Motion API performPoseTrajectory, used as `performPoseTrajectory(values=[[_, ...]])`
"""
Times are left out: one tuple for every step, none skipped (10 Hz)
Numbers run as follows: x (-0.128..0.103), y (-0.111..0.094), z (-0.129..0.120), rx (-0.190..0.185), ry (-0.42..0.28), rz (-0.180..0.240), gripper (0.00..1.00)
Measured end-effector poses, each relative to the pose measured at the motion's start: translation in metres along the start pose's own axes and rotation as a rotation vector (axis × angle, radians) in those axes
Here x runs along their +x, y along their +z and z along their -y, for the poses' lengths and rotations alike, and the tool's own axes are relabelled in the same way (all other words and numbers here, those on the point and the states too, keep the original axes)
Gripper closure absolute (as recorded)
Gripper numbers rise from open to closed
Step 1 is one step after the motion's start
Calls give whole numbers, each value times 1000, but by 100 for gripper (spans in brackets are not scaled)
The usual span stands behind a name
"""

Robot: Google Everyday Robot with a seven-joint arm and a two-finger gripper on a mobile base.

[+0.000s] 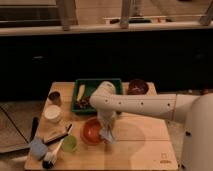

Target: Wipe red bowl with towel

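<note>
Red bowl (pixel 92 132) sat on the wooden table (pixel 142 145), front-centre. Gripper (pixel 107 131) hung at its right rim, clenched on the towel (pixel 106 135). No readable writing. Green tray (pixel 96 93) behind held mixed items; dark bowl (pixel 137 87) to its right. Dark cabinets behind.

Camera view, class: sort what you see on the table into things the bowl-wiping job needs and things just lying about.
Belongs to the job:
red bowl
towel, hanging at the bowl's right rim
gripper, just above the towel

Just lying about:
green tray
dark bowl
small green cup
white container
brush
</note>
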Motion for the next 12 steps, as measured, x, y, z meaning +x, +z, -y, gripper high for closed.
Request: performPoseTrajectory(values=[[5,-2,7,-3,-4,-9,100],[8,-4,16,-6,-16,-18,100],[9,-7,32,-3,-41,-26,100],[9,-9,43,0,-63,-32,100],[7,-11,53,6,-90,-35,100],[-1,-15,60,15,-131,-39,100],[-9,-18,65,27,-157,-40,100],[-17,-20,67,34,-179,-39,100],[-27,-21,68,43,-199,-38,100],[-40,-21,63,45,-211,-29,100],[-49,-17,53,41,-208,-17,100],[-52,-13,41,38,-194,-7,100]])
